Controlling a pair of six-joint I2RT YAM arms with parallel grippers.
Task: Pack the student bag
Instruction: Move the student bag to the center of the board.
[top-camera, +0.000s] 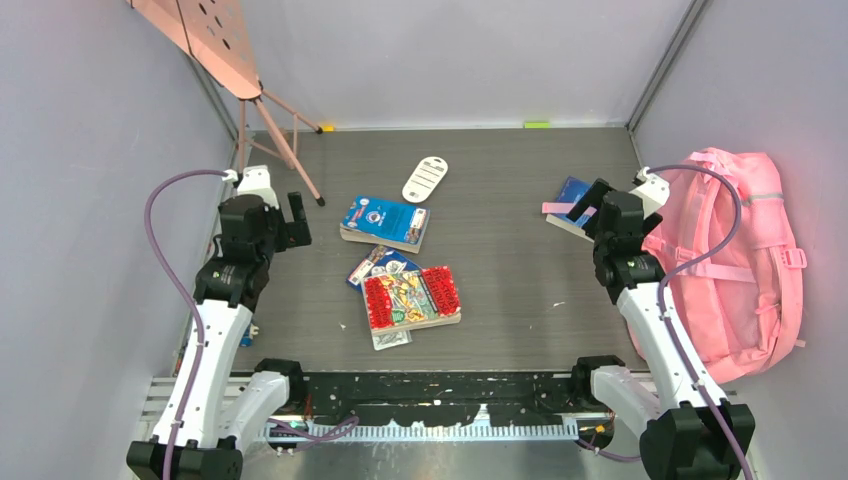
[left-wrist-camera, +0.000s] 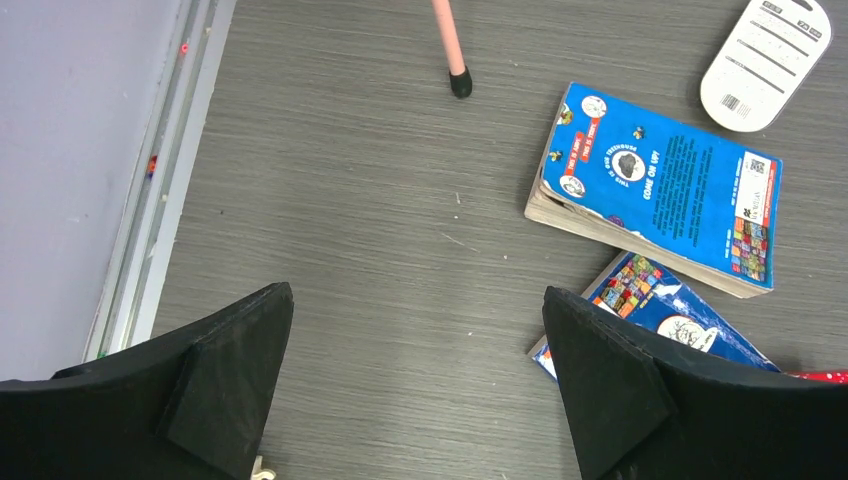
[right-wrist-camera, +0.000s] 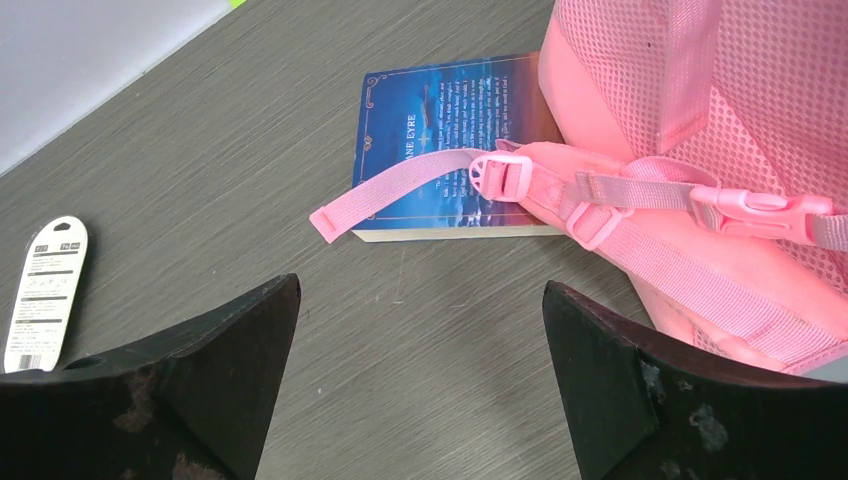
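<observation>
At R edge of table (top-camera: 500, 280): student bag (top-camera: 735, 260), pink, lying flat, mesh panel and buckled straps facing up, top end toward far wall. In R wrist view, bag (right-wrist-camera: 700, 60) filling upper R corner, w/ one loose pink strap (right-wrist-camera: 400, 185) trailing across a dark blue book (right-wrist-camera: 440, 130) titled "Jane Eyre". Book tucked partly under bag's edge, touching it.

R gripper (top-camera: 600, 200) just beside bag, above table near that book. Jaws spread wide, nothing btwn them (right-wrist-camera: 420, 290), only bare table below.

L gripper (top-camera: 285, 222) at L side of table, well apart from bag. Jaws also spread wide, nothing held (left-wrist-camera: 415, 300), over bare table.

Mid-table: thick blue paperback (top-camera: 385, 222), back cover up, lying flat. Nearer the arm bases, red-covered book (top-camera: 412, 298) stacked on top of another blue book (top-camera: 375, 265), partly covering it. Btwn the paperback and far wall, white card tag (top-camera: 425, 179), flat, apart from books.

Far L corner: pink stand (top-camera: 215, 45) on thin legs, one black-tipped foot (left-wrist-camera: 458, 80) on table, near blue paperback (left-wrist-camera: 660, 185).
</observation>
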